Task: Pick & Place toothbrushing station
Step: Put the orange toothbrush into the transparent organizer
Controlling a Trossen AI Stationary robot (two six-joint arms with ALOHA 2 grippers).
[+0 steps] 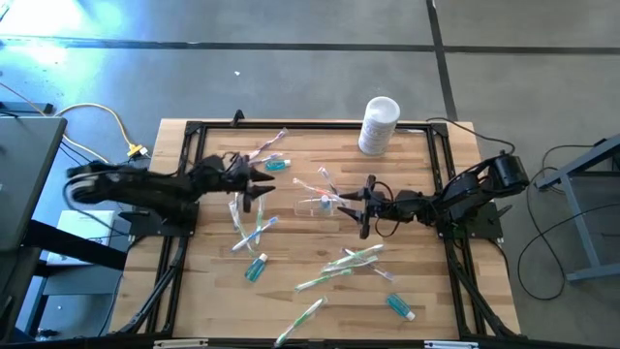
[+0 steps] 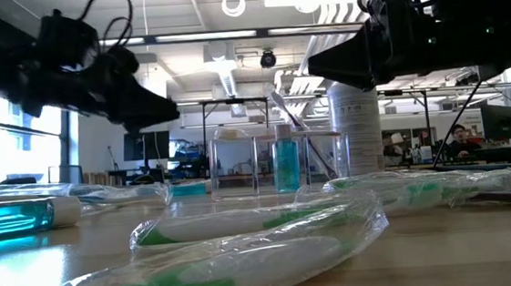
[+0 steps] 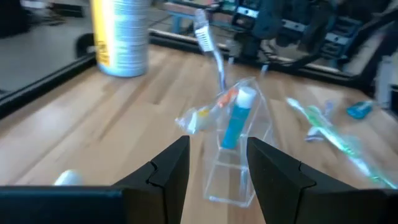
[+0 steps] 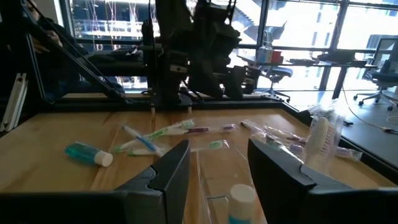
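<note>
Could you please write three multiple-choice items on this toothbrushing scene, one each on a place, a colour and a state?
1. Where does the white canister stand?
A. By the table's far edge, right of centre in the high view
B. Inside the clear cup
C. Under the left gripper

2. What colour is the tube standing in the clear cup?
A. Red
B. Teal with a white cap
C. Black

3. How are the left gripper and the right gripper?
A. Both shut on toothbrushes
B. One holds the cup
C. Both open and empty

Answers: 1 A, the high view shows it at the far edge. 2 B, the left wrist view shows teal under a white cap. 3 C, each wrist view shows spread fingers with nothing between them.
</note>
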